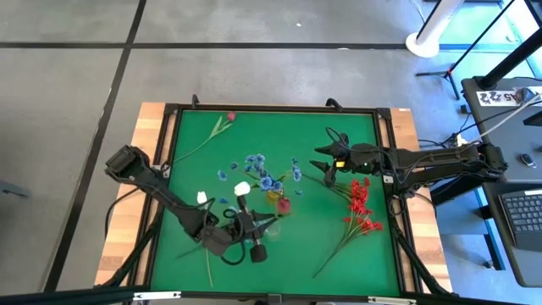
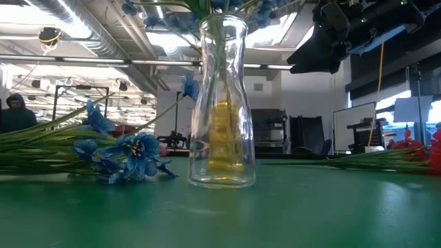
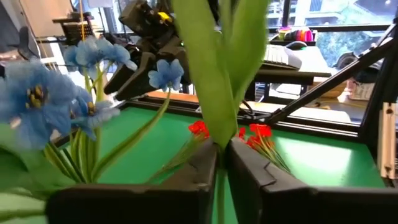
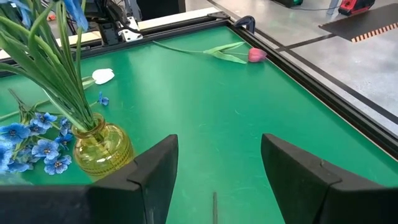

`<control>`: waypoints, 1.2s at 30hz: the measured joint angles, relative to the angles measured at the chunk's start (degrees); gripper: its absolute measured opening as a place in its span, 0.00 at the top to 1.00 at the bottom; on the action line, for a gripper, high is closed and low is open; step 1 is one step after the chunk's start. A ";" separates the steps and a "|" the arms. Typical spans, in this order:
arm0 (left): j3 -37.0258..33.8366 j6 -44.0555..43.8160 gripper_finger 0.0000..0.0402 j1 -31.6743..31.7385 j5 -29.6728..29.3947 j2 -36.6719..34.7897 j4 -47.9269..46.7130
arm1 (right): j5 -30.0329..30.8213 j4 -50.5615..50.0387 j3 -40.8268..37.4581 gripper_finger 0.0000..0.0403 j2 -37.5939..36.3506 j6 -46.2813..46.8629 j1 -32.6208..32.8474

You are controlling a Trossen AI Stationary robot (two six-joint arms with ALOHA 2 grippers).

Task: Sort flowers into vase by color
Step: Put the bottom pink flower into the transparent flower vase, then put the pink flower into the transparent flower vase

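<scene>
Table: flat green felt-like table (image 1: 254, 127) in a black frame, on a pale wooden top.
Yellow vase: small ribbed, round-bellied yellow glass vase (image 4: 102, 149) near the table's middle, holding thin green stems with blue clustered sprays.
Clear vase: tall, smooth clear glass vase (image 2: 222, 103) with a narrow neck, upright; in the low view it stands in front of the yellow one.
Blue flowers: loose blue cloth sprays (image 1: 258, 168) lying flat just beside the yellow vase, petals small and frilled.
Red flowers: red clustered sprays (image 1: 360, 203) on long stems, lying towards the right edge of the table.
White buds: two smooth oval white buds (image 1: 242, 188) towards the left front part of the table, beside the left arm.
Pink bud: single pink bud (image 4: 256, 55) on a leafy stem, lying near the far edge.
Left claw: left claw (image 3: 221, 158) above the table's middle, its dark blocky fingers set narrow about a flat green stem (image 3: 208, 81) that rises between them.
Right claw: right claw (image 4: 214, 180) above the table's right half, fingers spread wide, nothing between them.
</scene>
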 joint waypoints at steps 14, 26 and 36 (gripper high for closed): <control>6.60 4.38 0.48 -1.01 2.34 -0.40 -6.28 | 0.00 -0.22 0.02 0.43 0.00 0.31 0.00; 33.61 16.79 0.47 -12.61 -20.96 -0.49 -35.12 | 0.00 -0.83 0.01 0.43 0.00 0.45 0.00; 38.62 -1.51 0.50 -10.37 -24.76 -12.68 -65.26 | 0.00 -0.88 0.01 0.43 0.00 0.88 0.00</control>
